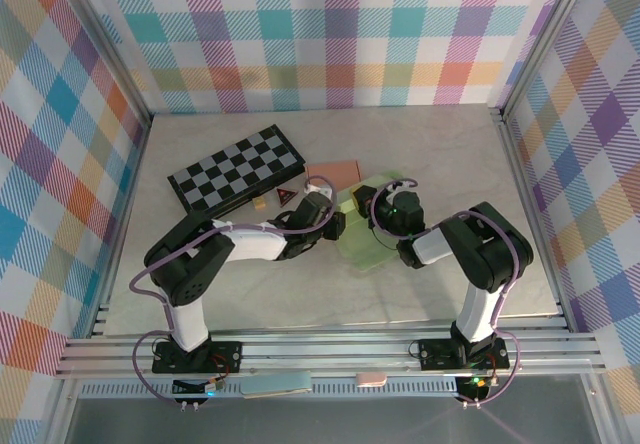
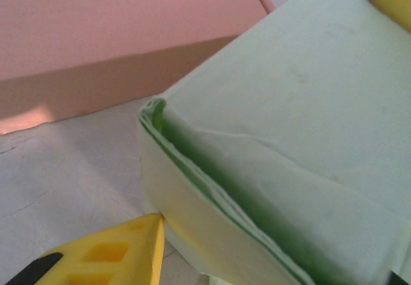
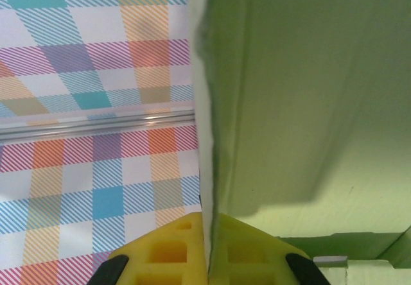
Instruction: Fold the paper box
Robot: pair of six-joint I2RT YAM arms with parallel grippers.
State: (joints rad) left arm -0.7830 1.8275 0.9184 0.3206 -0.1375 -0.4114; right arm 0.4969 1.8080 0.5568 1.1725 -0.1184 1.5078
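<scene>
- One paper box (image 1: 365,244), pale green, lies on the table (image 1: 450,144) near the middle, just right of centre, between the two gripper heads. Part of it is flat on the surface and part is raised.
- Two arms reach in from the near edge, one on each side of the box.
- The left gripper (image 1: 338,222) is at the box's left edge. In the left wrist view its two yellow fingers (image 2: 128,253) straddle a folded corner of the box (image 2: 308,105), and the lower tip touches the wall. Whether they actually clamp it cannot be told.
- The right gripper (image 1: 372,204) is at the box's far side. In the right wrist view its jaws (image 3: 209,224) are pinched together on a thin upright green flap (image 3: 308,92).
- One folding chessboard (image 1: 238,169), black and grey squares, lies far left, well apart from the box.
- One pink box (image 1: 335,172) lies just beyond the green one; it is near the green corner in the left wrist view (image 2: 115,34).
- One small red triangular piece (image 1: 287,196) and one small tan piece (image 1: 259,203) lie by the chessboard's near edge; any marking on them is too small to read.
- Multicoloured checked walls (image 1: 340,34) surround the table.
</scene>
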